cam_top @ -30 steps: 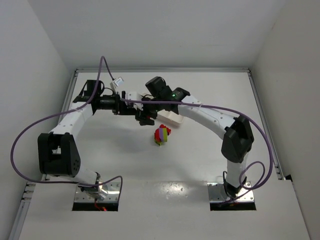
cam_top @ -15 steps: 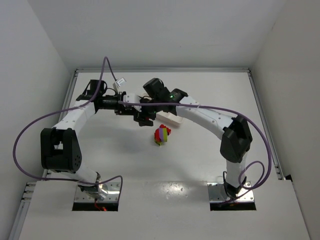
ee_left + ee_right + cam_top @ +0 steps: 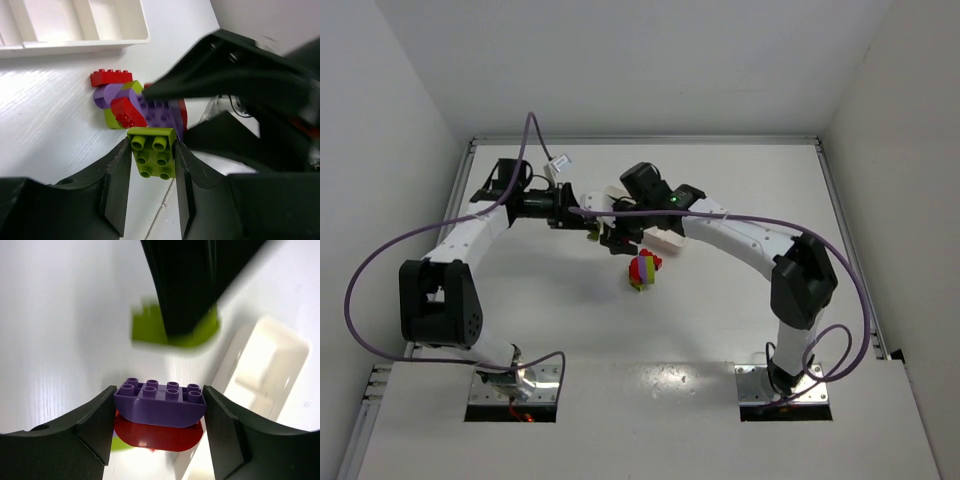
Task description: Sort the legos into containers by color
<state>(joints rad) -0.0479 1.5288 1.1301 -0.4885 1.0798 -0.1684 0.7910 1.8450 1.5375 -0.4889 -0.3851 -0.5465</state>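
Note:
My left gripper (image 3: 152, 150) (image 3: 588, 225) is shut on a yellow-green lego (image 3: 152, 152), studs facing the camera. My right gripper (image 3: 160, 400) (image 3: 620, 243) is shut on the ends of a purple lego (image 3: 160, 402) with a red lego (image 3: 159, 436) stuck beneath it. The two grippers almost touch; the yellow-green lego (image 3: 175, 330) shows blurred just beyond the purple one. A clump of red, purple and yellow-green legos (image 3: 642, 270) (image 3: 125, 105) lies on the table right beside them. The white tray of containers (image 3: 75, 30) (image 3: 265, 365) (image 3: 665, 238) sits just past the clump, partly hidden by the right arm.
White walls close in the table on the left, back and right. Purple cables loop out from both arms, one crossing over the right arm (image 3: 760, 235). Both arm bases are bolted at the near edge.
The left gripper's jaws have closed on the yellow-green lego. The right arm has shifted slightly to the right, still holding the purple lego.

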